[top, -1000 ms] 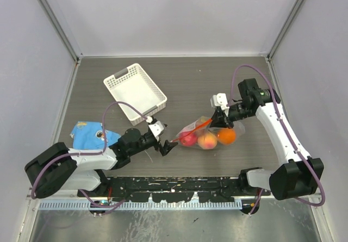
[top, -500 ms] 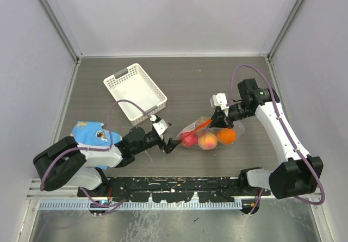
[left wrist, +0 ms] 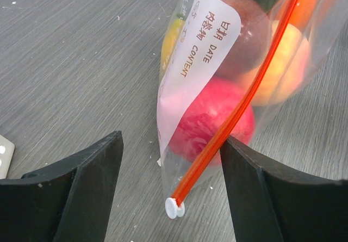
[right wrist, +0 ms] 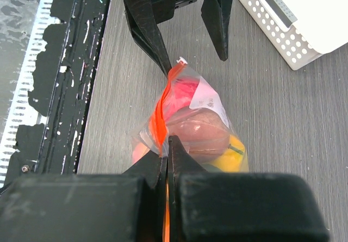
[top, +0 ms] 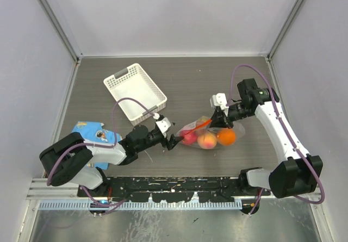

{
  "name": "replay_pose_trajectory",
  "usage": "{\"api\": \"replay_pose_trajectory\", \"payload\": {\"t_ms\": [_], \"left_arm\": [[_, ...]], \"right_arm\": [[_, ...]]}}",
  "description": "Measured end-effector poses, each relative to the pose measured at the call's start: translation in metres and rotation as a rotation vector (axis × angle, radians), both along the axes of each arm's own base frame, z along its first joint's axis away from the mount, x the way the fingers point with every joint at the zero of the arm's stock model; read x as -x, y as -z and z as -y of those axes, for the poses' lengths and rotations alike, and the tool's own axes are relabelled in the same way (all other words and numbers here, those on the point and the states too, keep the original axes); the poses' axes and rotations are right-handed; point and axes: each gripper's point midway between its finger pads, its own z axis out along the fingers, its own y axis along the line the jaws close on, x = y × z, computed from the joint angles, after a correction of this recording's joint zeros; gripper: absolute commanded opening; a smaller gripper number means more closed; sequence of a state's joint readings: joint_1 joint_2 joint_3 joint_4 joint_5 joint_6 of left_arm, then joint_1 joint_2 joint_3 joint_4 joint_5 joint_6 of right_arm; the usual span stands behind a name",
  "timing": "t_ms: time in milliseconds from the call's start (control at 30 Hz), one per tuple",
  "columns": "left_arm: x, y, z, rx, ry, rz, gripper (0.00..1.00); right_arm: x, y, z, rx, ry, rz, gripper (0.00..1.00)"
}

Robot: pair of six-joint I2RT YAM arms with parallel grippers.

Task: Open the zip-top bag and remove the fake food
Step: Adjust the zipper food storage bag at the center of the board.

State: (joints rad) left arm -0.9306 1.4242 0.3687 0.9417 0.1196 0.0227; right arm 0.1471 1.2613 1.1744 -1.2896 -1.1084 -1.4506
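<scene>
The clear zip-top bag [top: 211, 132] lies right of centre, holding the fake food: an orange [top: 227, 137], a peach [top: 207, 141] and a red-pink fruit [top: 188, 139] show. My right gripper [top: 217, 118] is shut on the bag's red-orange zip strip [right wrist: 161, 123] and holds that edge up. My left gripper [top: 173, 141] is open. In the left wrist view its fingers [left wrist: 81, 182] stand on either side of the bag's corner [left wrist: 179, 160] and the white slider [left wrist: 175, 208], apart from both. Red-pink [left wrist: 209, 119], brown [left wrist: 247, 32] and peach [left wrist: 280, 62] fruits show through the plastic.
A white slotted basket [top: 135, 90] stands at the back left, also at the top right of the right wrist view [right wrist: 293, 19]. A blue printed cloth [top: 89, 133] lies at the near left beside the left arm. The black rail runs along the near edge [top: 174, 186].
My left gripper has moved right toward the bag and now straddles the zip's slider end. The right gripper and the bag have barely moved.
</scene>
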Motion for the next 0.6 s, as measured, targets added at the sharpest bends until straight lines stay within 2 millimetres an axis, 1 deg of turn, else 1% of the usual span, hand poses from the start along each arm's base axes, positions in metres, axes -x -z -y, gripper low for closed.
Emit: {"api": "replay_pose_trajectory", "payload": {"t_ms": [400,500,567,600], "left_arm": [[-0.005,0.002,0.007,0.0,0.001,0.001,0.65],[-0.008,-0.001,0.011,0.003,0.002,0.004,0.58],[-0.009,-0.002,0.013,0.006,0.005,0.007,0.47],[-0.009,-0.002,0.014,0.008,0.008,0.01,0.4]], "right_arm": [[-0.001,0.002,0.0,0.004,-0.004,-0.001,0.01],[-0.001,0.002,0.0,0.005,-0.004,-0.001,0.01],[-0.001,0.002,0.0,0.005,-0.004,-0.001,0.01],[-0.001,0.002,0.0,0.005,-0.004,-0.001,0.01]]}}
